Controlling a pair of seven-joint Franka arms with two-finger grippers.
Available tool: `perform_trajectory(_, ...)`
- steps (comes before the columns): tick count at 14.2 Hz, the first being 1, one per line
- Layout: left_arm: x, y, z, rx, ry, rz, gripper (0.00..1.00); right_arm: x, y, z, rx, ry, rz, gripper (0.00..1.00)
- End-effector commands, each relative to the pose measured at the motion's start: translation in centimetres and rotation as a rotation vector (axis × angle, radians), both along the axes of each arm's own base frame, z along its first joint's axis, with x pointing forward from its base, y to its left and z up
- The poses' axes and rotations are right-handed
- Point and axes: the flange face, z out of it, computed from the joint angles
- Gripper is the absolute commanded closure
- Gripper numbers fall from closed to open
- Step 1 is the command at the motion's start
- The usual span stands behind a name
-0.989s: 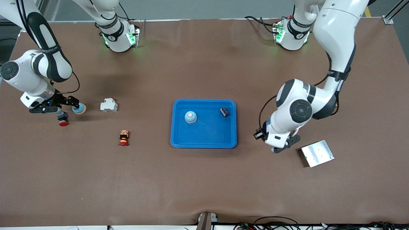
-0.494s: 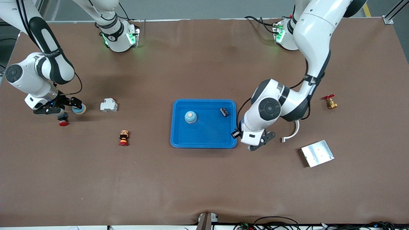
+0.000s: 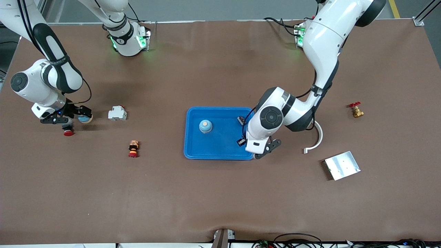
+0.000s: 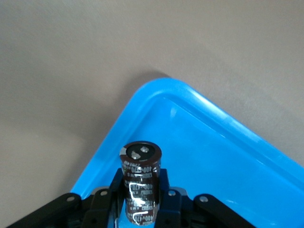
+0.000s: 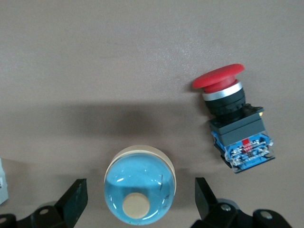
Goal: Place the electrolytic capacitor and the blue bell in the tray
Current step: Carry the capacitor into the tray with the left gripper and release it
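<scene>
- Left claw (image 4: 141, 209) pinches a capacitor (image 4: 140, 183) over the blue tray's (image 3: 193, 151) corner toward the left arm's end; its long axis runs along the fingers; tray floor lies straight beneath
- Right claw (image 5: 140, 199) hangs spread, straddling a blue bell (image 5: 140, 190); red button (image 5: 230, 121) at two o'clock
- Another bell (image 3: 205, 126) sits in the tray

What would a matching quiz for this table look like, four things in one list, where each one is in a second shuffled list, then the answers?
Things:
1. electrolytic capacitor in the left wrist view
2. blue bell outside the tray
3. red mushroom button
4. silver plate

Places:
A. between the open right gripper's fingers
B. lying beside that bell, toward the right arm's end
C. on the table toward the left arm's end
D. clamped in the shut left gripper over the tray's corner

Pairs: 1-D, 2-A, 3-B, 4-C
</scene>
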Motion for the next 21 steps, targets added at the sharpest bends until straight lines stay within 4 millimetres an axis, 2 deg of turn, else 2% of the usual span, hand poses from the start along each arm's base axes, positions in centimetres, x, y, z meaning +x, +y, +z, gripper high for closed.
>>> perform_trajectory(1, -0.4, -1.9, -1.8, -0.003, -0.028, 0.01, 1.0, -0.2, 0.2, -0.5, 0.005, -0.018, -0.009, 0.0)
perform_trajectory(4, -1.0, -2.7, -3.1, 0.0, -0.022, 0.003, 1.0, -0.2, 0.4, -1.5, 0.008, -0.021, -0.016, 0.0)
perform_trajectory(7, -1.1, -2.7, -4.9, -0.003, -0.022, 0.006, 1.0, -0.3, 0.9, -2.2, 0.017, -0.013, -0.02, 0.0)
perform_trajectory(9, -1.1, -2.8, -4.8, -0.006, -0.027, 0.005, 0.96, -0.4, 0.8, -2.2, 0.019, -0.009, -0.022, 0.0)
perform_trajectory(11, -1.0, -2.8, -4.7, -0.007, -0.028, 0.007, 0.78, -0.5, 0.7, -2.3, 0.019, -0.007, -0.025, 0.0)
perform_trajectory(12, -1.0, -2.8, -4.6, -0.008, -0.029, 0.007, 0.73, -0.5, 0.7, -2.3, 0.019, -0.007, -0.025, 0.0)
perform_trajectory(14, -0.9, -2.7, -4.3, -0.008, -0.035, 0.004, 0.49, -0.5, 0.8, -2.3, 0.021, -0.003, -0.025, 0.0)
perform_trajectory(15, -0.7, -2.7, -3.8, -0.013, -0.043, 0.005, 0.26, -0.6, 0.9, -2.3, 0.024, 0.002, -0.025, 0.43)
perform_trajectory(16, -0.3, -3.0, -3.1, -0.021, -0.053, 0.009, 0.12, -0.5, 0.9, -2.3, 0.024, 0.002, -0.023, 0.89)
perform_trajectory(17, 0.0, -3.0, -2.3, -0.027, -0.062, 0.012, 0.02, -0.5, 0.8, -2.2, 0.023, 0.001, -0.025, 1.0)
perform_trajectory(19, 0.2, -3.2, -0.7, -0.037, -0.08, 0.015, 0.0, -0.4, 1.0, -1.9, 0.024, 0.002, -0.026, 1.0)
perform_trajectory(21, 0.7, -2.9, 2.1, -0.046, -0.111, 0.015, 0.0, 0.0, 1.6, -1.0, 0.03, 0.01, -0.019, 1.0)
